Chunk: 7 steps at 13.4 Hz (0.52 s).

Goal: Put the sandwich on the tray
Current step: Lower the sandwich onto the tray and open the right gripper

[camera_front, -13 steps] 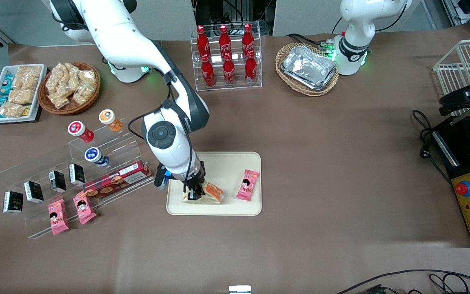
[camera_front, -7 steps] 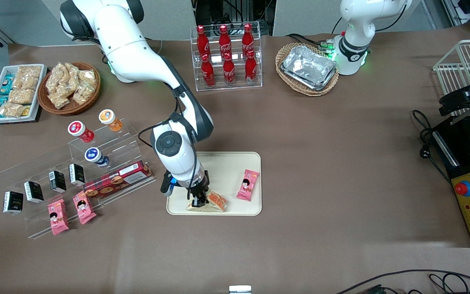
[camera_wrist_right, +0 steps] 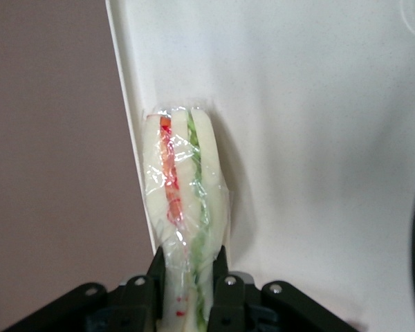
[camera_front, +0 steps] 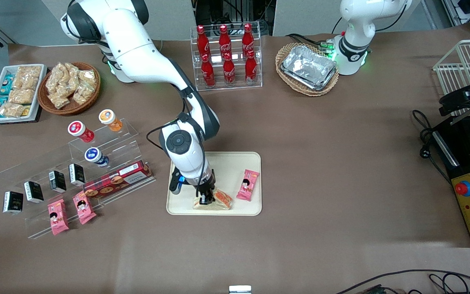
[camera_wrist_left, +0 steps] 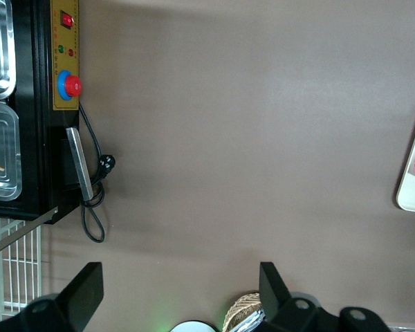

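1. The claw (camera_front: 205,200) pinches one end of the sandwich (camera_front: 218,200); in the right wrist view its black fingers (camera_wrist_right: 144,294) flank the wedge (camera_wrist_right: 182,207).
2. The sandwich sits low over the tray (camera_front: 227,163), near the rim closest to the front camera; whether it touches the surface cannot be told.
3. Its clear wrap is crinkled and glossy, over pale bread with red and green filling.
4. The tray is flat, matte cream, speckled, with rounded corners and a low rim (camera_wrist_right: 128,104); the arm covers part of it.
5. A pink snack packet (camera_front: 247,184) lies on the tray at about 2 o'clock from the sandwich.
6. The brown desk (camera_front: 341,163) is smooth.
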{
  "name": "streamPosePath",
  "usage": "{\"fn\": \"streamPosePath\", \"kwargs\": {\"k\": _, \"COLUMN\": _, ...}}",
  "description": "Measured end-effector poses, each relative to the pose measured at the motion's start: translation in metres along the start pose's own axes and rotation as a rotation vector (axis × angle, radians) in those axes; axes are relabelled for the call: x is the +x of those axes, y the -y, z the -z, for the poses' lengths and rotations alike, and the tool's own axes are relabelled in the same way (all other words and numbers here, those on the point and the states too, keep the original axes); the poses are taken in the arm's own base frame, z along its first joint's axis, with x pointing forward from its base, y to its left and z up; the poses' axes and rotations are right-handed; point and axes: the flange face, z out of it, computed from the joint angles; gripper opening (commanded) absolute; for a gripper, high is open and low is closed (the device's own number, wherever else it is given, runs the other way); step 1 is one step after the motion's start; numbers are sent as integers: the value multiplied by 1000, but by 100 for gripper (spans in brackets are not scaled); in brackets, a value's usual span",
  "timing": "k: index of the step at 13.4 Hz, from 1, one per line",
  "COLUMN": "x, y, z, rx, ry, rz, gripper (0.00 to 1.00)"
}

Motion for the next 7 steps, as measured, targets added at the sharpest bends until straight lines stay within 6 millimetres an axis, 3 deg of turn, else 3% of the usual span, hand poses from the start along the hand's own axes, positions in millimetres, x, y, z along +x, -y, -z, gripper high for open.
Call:
{"fn": "streamPosePath", "kwargs": {"k": 4, "x": 2, "y": -3, "z": -7, "rx": -8, "ry": -8, "rz": 1, "gripper": 31}}
{"fn": "streamPosePath", "kwargs": {"k": 5, "x": 2, "y": -4, "z": -8, "rx": -10, "ry": -9, "rz": 1, "gripper": 46}}
{"fn": "streamPosePath", "kwargs": {"k": 6, "x": 3, "y": -4, "z": -10, "rx": -11, "ry": -12, "rz": 1, "gripper": 69}}
{"fn": "streamPosePath", "kwargs": {"k": 7, "x": 4, "y": -5, "z": -13, "rx": -14, "ry": -15, "rz": 1, "gripper": 85}}
